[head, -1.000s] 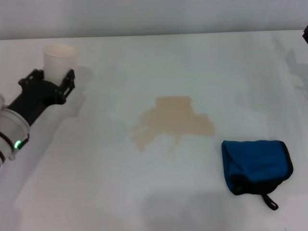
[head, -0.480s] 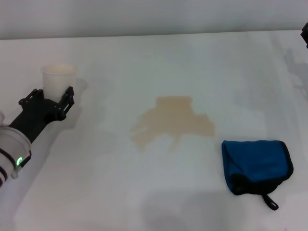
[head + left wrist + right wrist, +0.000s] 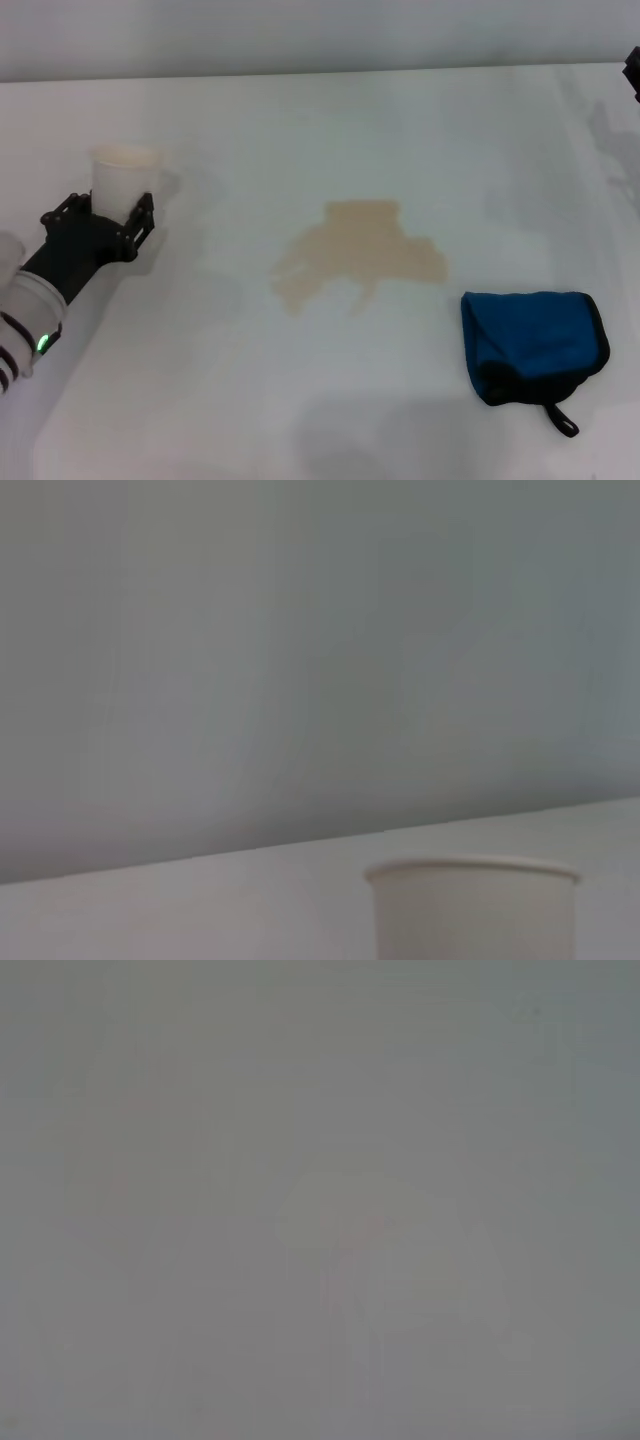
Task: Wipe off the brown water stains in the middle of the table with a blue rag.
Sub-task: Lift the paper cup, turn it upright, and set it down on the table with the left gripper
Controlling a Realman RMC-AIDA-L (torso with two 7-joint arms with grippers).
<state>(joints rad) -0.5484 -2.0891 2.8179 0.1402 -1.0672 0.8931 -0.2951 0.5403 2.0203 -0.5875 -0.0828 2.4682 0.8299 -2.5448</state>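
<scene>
Nearest you, on the right side of the table [image 3: 320, 420], lies the rag [image 3: 533, 345]. It sits folded and flat, its black edging running along the near and right sides, and its short black loop [image 3: 562, 419] points toward you from the near right corner. No gripper touches it.

Just beyond the rag and to its left you see the stains [image 3: 358, 257], a pale tan patch with a lobed outline spread flat across the middle of the table. The nearest lobe of the patch stops short of the rag's far left corner, so the two lie close but apart.

On your left, the left arm reaches in from the near left corner, and its gripper [image 3: 113, 214] sits at the base of a white paper cup [image 3: 123, 180]. The cup stands upright on the table, well apart from the stains. Black fingers show on either side of the cup's lower part, and they grip it. The left wrist view shows only the cup's rim and upper wall [image 3: 472, 907] close up, with the table edge and a plain wall behind.

Farthest away, at the right edge of the head view, a small dark piece of the right arm [image 3: 634, 70] shows; you cannot tell how its gripper stands. The right wrist view shows nothing you can make out.
</scene>
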